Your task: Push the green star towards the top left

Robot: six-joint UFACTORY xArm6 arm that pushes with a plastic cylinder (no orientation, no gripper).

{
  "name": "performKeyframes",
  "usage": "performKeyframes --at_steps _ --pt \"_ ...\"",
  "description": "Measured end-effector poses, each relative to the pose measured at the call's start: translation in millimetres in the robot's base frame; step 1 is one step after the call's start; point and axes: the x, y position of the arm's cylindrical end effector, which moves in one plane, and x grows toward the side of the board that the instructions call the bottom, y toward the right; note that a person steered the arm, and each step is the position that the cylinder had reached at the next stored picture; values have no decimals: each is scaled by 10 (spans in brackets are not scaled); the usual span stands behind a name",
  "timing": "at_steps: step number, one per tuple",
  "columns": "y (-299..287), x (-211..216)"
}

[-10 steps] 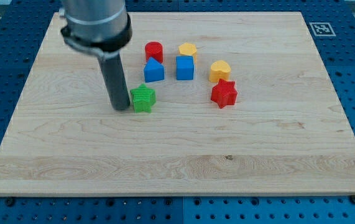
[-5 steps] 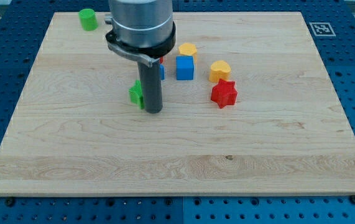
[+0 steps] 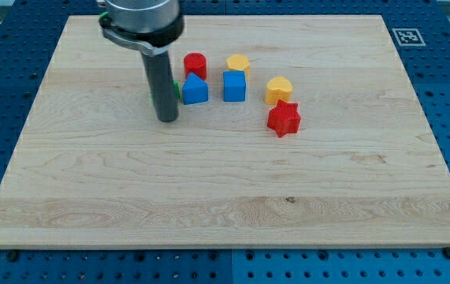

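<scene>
My tip (image 3: 167,120) rests on the wooden board (image 3: 225,197), left of the block cluster. The green star (image 3: 176,89) is almost wholly hidden behind the rod. Only a thin green sliver shows at the rod's right edge, right against the blue triangular block (image 3: 195,91). The tip's end lies toward the view's bottom from that sliver. I cannot tell whether the rod touches the star.
A red cylinder (image 3: 195,64) stands above the blue triangular block. A blue cube (image 3: 234,85), a yellow hexagonal block (image 3: 238,63), an orange heart-like block (image 3: 279,89) and a red star (image 3: 284,118) lie to the right.
The tip went from the star's left side to its lower right, then moved up and left. The green star shifted toward the view's top and is now mostly hidden behind the rod.
</scene>
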Motion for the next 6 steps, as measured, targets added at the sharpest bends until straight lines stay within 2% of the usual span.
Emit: performKeyframes --at_steps 4,6 --pt "-180 -581" --pt "-734 -649"
